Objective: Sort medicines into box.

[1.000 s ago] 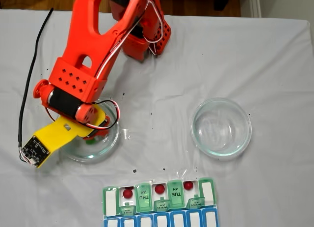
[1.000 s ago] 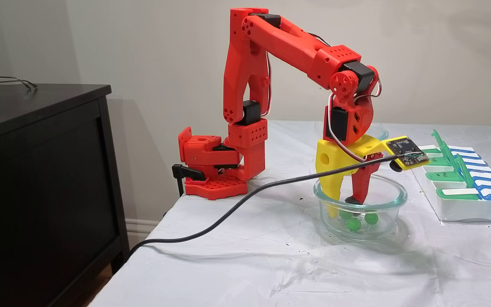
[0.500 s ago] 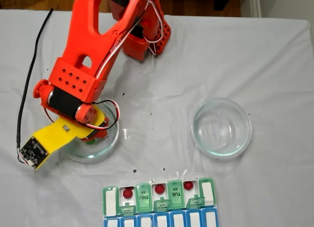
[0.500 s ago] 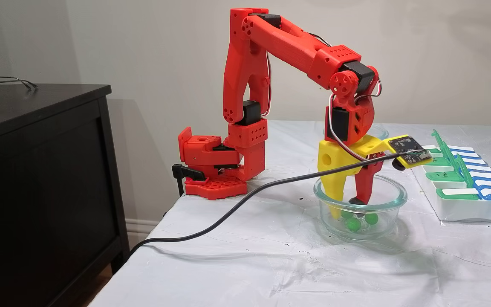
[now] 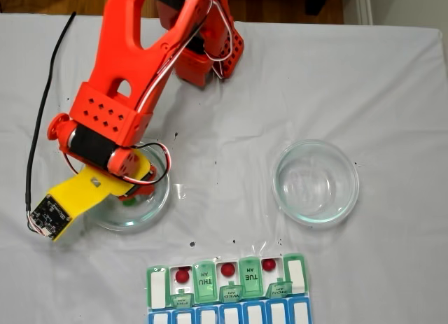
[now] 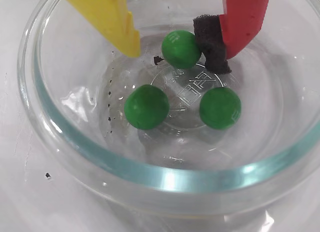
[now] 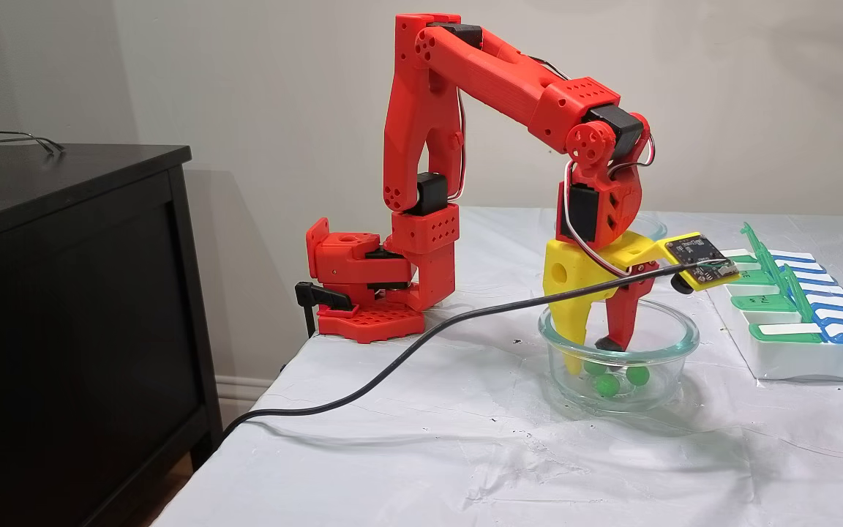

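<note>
1. Inside the glass bowl, wrist view: three green medicines. One at 12 o'clock, one at 8 o'clock, one at 4 o'clock, all on the bowl floor & apart from each other.
2. Fingers part open, nothing held. Yellow finger tip sits just at 9 o'clock of the top green ball w/ a small gap; red finger w/ black foam pad touches or nearly touches that ball's 3 o'clock side, can't tell which.
3. In a fixed view from the side, fingers dip below the bowl rim; green balls show thru the glass.
4. In a fixed view from above, this bowl lies at 9 o'clock on the table, partly under the arm.
5. Box at 6 o'clock near table edge; green lids flipped open. Three red medicines each in its own compartment.
6. Second glass bowl at 3 o'clock, well apart from the arm.
</note>
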Controlling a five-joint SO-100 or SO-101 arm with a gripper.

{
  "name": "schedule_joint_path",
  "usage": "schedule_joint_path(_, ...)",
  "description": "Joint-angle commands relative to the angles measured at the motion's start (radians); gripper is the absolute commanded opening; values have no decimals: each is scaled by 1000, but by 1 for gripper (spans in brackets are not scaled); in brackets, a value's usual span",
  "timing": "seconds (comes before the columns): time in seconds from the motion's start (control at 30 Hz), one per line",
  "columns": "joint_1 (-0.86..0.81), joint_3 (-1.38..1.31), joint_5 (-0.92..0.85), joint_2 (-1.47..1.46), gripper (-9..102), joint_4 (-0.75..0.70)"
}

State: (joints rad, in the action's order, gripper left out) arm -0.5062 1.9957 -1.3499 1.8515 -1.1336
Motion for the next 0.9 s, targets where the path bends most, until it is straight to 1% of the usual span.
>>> schedule_joint_path(0.0,-6,-54,-3,54,22,6)
schedule_joint_path(0.1,-8,-54,2,58,21,11)
schedule_joint_path(0.17,-8,-54,3,60,17,12)
schedule_joint_path(0.23,-8,-52,8,54,5,11)
schedule_joint_path(0.4,-8,-35,15,69,2,26)
schedule_joint_path(0.43,-6,-31,15,78,0,31)
schedule_joint_path(0.6,-6,-17,20,101,0,35)
schedule_joint_path(0.77,11,-9,37,130,0,-23)
schedule_joint_path(0.87,41,31,64,236,0,-44)
